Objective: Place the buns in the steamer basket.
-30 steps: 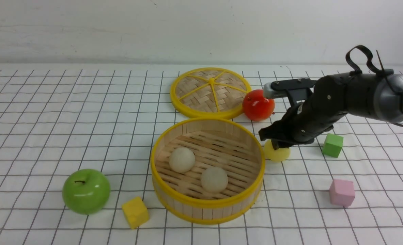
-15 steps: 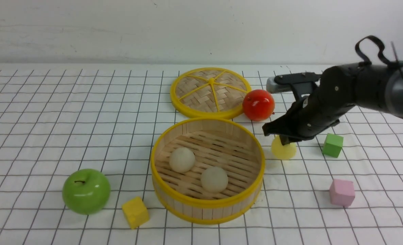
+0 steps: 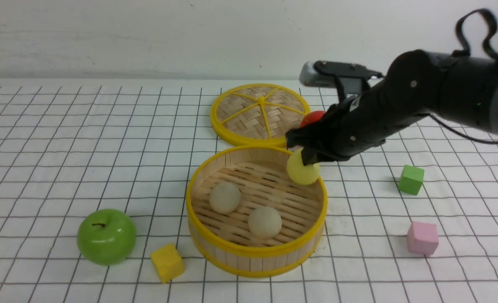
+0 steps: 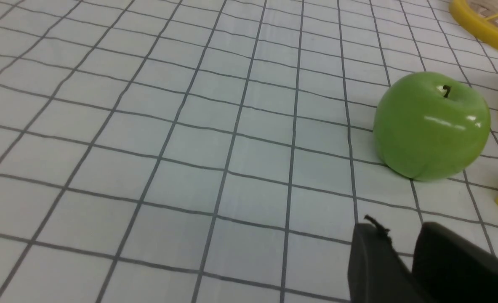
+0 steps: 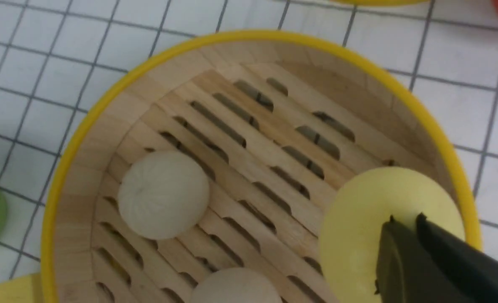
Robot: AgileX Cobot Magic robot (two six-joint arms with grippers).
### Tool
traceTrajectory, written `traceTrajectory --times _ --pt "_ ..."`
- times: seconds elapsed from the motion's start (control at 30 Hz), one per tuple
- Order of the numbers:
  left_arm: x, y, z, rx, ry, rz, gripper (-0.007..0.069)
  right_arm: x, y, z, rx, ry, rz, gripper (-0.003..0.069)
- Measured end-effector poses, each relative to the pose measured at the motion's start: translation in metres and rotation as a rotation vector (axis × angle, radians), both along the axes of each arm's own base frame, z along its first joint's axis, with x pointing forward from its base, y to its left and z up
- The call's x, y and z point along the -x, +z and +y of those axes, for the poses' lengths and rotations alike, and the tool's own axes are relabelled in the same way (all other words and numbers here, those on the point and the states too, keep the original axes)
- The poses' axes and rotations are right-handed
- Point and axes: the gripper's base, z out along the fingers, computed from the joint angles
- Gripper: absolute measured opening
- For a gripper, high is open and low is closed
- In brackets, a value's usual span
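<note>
The steamer basket (image 3: 255,259) stands at the table's middle front, also in the right wrist view (image 5: 80,126). Two off-white buns lie on its slotted floor: one to the left (image 3: 225,197) (image 5: 163,194), one nearer the front (image 3: 264,221) (image 5: 236,287). My right gripper (image 3: 305,159) (image 5: 404,223) is shut on the pale yellow bun (image 3: 302,171) (image 5: 358,227) and holds it above the basket's right inner rim. My left gripper (image 4: 398,235) hangs over bare table near the green apple, jaws close together and empty.
The flat woven lid (image 3: 260,112) lies behind the basket, with a red fruit (image 3: 312,118) partly hidden by my right arm. A green apple (image 3: 106,236) (image 4: 432,125) and a yellow cube (image 3: 167,262) sit front left. Green cube (image 3: 411,179) and pink cube (image 3: 422,238) sit right.
My right gripper has lifted the yellow bun off the table and carried it left, from beside the basket to above its right rim. The two buns inside have not moved.
</note>
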Motion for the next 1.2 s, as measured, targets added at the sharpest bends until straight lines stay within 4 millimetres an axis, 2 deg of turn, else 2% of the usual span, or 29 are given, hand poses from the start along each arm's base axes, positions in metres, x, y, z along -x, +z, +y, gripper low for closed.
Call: traceTrajectory --times 0.03,0.07,0.1,0.23,0.3,0.33,0.4,0.5,0.63,0.67,0.8,0.83,0.87,0.9,0.97,1.1,1.2 --pt "0.000 0.000 0.000 0.000 0.000 0.000 0.0150 -0.002 -0.014 0.005 0.022 0.012 0.023 0.0010" --pt "0.000 0.000 0.000 0.000 0.000 0.000 0.0151 -0.003 -0.016 0.005 0.024 0.013 0.025 0.0014" --pt "0.000 0.000 0.000 0.000 0.000 0.000 0.0153 -0.006 -0.028 0.007 0.038 0.015 0.045 0.0033" --pt "0.000 0.000 0.000 0.000 0.000 0.000 0.0155 -0.009 -0.039 0.008 0.055 0.017 0.058 0.0101" --pt "0.000 0.000 0.000 0.000 0.000 0.000 0.0160 -0.009 -0.038 0.008 0.055 0.017 0.055 0.0212" --pt "0.000 0.000 0.000 0.000 0.000 0.000 0.0160 -0.009 -0.038 0.008 0.055 0.017 0.055 0.0222" --pt "0.000 0.000 0.000 0.000 0.000 0.000 0.0164 -0.007 -0.033 0.007 0.053 0.020 0.054 0.0325" --pt "0.000 0.000 0.000 0.000 0.000 0.000 0.0165 0.004 -0.009 0.003 0.053 0.043 0.066 0.0454" --pt "0.000 0.000 0.000 0.000 0.000 0.000 0.0165 0.027 0.053 -0.005 0.040 0.080 0.012 0.0514" --pt "0.000 0.000 0.000 0.000 0.000 0.000 0.0165 0.038 0.077 -0.011 0.041 0.093 -0.021 0.0518" --pt "0.000 0.000 0.000 0.000 0.000 0.000 0.0165 0.083 0.143 -0.034 0.054 0.117 -0.127 0.0504" --pt "0.000 0.000 0.000 0.000 0.000 0.000 0.0165 0.098 0.157 -0.041 0.062 0.123 -0.143 0.0488" --pt "0.000 0.000 0.000 0.000 0.000 0.000 0.0165 0.104 0.163 -0.044 0.061 0.123 -0.157 0.0485" --pt "0.000 0.000 0.000 0.000 0.000 0.000 0.0165 0.125 0.179 -0.054 0.066 0.130 -0.175 0.0459" --pt "0.000 0.000 0.000 0.000 0.000 0.000 0.0166 0.158 0.200 -0.069 0.059 0.125 -0.182 0.0405" --pt "0.000 0.000 0.000 0.000 0.000 0.000 0.0171 0.203 0.213 -0.091 0.045 0.084 -0.181 0.0289" --pt "0.000 0.000 0.000 0.000 0.000 0.000 0.0176 0.235 0.206 -0.107 0.025 0.043 -0.167 0.0150"
